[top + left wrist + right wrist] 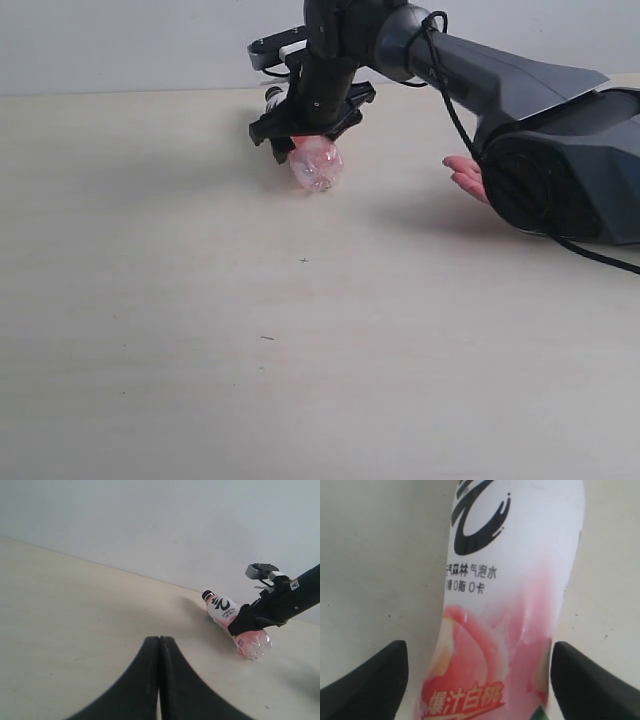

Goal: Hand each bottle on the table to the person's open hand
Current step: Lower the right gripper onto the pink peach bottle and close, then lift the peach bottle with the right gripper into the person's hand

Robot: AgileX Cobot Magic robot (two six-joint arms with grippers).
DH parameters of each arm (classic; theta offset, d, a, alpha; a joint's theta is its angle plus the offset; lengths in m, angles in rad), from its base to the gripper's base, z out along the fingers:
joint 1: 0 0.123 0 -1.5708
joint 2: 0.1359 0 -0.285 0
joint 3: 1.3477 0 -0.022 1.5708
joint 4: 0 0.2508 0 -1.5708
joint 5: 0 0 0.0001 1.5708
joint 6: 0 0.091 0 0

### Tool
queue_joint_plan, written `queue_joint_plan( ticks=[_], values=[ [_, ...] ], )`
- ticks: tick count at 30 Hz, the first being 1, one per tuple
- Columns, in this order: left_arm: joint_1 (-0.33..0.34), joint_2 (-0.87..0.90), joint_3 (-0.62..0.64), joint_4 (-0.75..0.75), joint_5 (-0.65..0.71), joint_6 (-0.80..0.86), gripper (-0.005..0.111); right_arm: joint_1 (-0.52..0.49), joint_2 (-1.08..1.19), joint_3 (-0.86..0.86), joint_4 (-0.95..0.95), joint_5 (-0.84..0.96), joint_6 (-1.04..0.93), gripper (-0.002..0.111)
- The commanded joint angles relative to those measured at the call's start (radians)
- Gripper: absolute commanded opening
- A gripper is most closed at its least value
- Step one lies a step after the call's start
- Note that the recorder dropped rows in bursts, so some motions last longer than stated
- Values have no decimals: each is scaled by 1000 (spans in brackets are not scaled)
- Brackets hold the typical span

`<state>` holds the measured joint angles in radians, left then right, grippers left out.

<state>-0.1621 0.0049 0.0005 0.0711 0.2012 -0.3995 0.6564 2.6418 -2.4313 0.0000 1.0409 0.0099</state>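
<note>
A pink-labelled bottle [318,165] with a black cap lies on its side on the pale table [300,360] at the far middle. My right gripper [305,140] straddles its middle from above. In the right wrist view the bottle [510,580] fills the space between the two fingers [375,680], which stand apart with a gap on one side; this gripper [477,655] is open. The person's open hand [465,175] rests palm up on the table to the right, partly hidden by the arm. My left gripper [159,642] is shut and empty, well away from the bottle [225,611]. No white-green bottles are in view.
The right arm's black joint [570,180] sits at the right edge, with a cable trailing over the table. A pale wall [120,40] runs behind the table's far edge. The right gripper [255,617] shows in the left wrist view too.
</note>
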Motion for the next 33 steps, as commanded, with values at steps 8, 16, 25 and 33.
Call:
queue_joint_plan(
  ticks=[8, 16, 25, 33],
  values=[
    [-3, -5, 0, 4, -3, 2, 0, 1, 9, -7, -7, -23, 4, 20],
    [-3, -5, 0, 4, -3, 2, 0, 1, 7, -11, -7, -23, 4, 0],
    [-3, -5, 0, 4, -3, 2, 0, 1, -61, -11, -7, -16, 20, 0],
    [-3, -5, 0, 4, -3, 2, 0, 1, -140, -11, -21, 69, 7, 0]
  ],
)
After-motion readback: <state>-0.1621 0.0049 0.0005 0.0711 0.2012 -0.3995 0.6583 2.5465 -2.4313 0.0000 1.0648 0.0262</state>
